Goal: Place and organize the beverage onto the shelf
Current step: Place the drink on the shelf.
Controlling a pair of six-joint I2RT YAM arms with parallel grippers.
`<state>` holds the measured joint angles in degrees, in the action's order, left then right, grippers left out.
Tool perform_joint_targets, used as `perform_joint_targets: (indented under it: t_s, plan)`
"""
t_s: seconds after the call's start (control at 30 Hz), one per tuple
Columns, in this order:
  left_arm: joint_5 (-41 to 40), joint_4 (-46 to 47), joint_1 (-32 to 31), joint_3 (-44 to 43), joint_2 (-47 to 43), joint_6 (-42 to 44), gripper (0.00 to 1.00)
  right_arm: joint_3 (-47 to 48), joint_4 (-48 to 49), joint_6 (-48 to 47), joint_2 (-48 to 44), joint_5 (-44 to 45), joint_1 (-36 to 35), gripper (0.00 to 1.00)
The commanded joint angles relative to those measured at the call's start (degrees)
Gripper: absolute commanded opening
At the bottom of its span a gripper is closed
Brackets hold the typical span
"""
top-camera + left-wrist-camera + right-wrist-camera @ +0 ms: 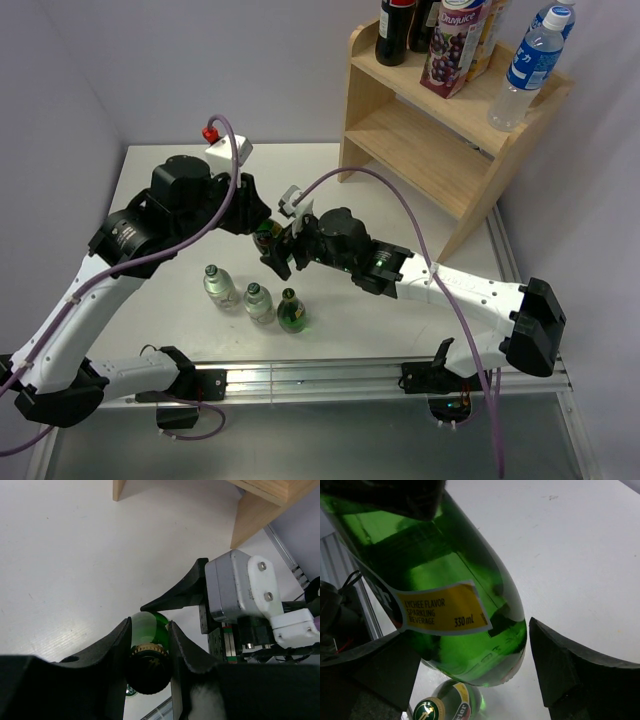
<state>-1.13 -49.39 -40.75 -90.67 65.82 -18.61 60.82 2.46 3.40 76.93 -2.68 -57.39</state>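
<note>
The green glass bottle [460, 575] hangs tilted above the white desk [580, 555], its neck clamped in the left claw [150, 630], while the right claw [470, 672] stands apart, flanking its lower body, near the wooden shelf [430, 150].

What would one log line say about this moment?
left gripper: shut on neck of green bottle | right gripper: open, flanking its body | stage: bottle not yet on shelf

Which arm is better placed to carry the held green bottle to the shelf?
Probably right. The right gripper stands open around the body of the green lychee beverage bottle, on the side nearer the shelf; the left gripper is shut on its neck.
</note>
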Motion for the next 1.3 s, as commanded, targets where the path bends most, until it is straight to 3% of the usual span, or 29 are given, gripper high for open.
perform_joint_targets:
  t_s: [0.0, 0.27, 0.47, 1.0, 1.13, 1.17, 1.23, 1.27]
  plan:
    - [4.5, 9.3, -0.1, -3.5, -3.3, 0.6, 0.0, 3.3, 0.2, -2.5, 0.3, -1.5, -0.5, 0.84]
    - [5.8, 10.0, -0.1, -4.4, -2.4, 0.7, 0.0, 1.9, 5.0, -1.6, -2.1, -9.4, -1.9, 0.69]
    - [7.8, 9.7, -0.1, -6.1, -1.7, 0.5, 0.0, 1.2, 8.9, -0.4, -3.2, -13.8, -2.2, 0.8]
    - [11.2, 9.8, -0.1, -6.6, -1.3, 0.2, 0.0, 3.6, 9.0, 0.0, -2.2, -15.3, -3.3, 0.85]
    - [11.5, 10.0, -0.1, -6.9, -1.4, 0.3, 0.0, 4.0, 9.0, -0.1, -2.4, -16.1, -3.4, 0.66]
    - [11.5, 9.8, -0.1, -6.9, -1.5, 0.3, 0.0, 3.9, 9.1, -0.1, -2.5, -16.4, -3.4, 0.51]
    - [11.5, 9.8, -0.1, -6.9, -1.6, 0.3, 0.0, 3.3, 10.0, -0.1, -2.9, -17.6, -3.5, 0.39]
    - [11.0, 10.0, -0.1, -6.6, -1.7, 0.4, 0.02, 3.2, 11.1, -0.1, -3.1, -18.1, -3.4, 0.25]
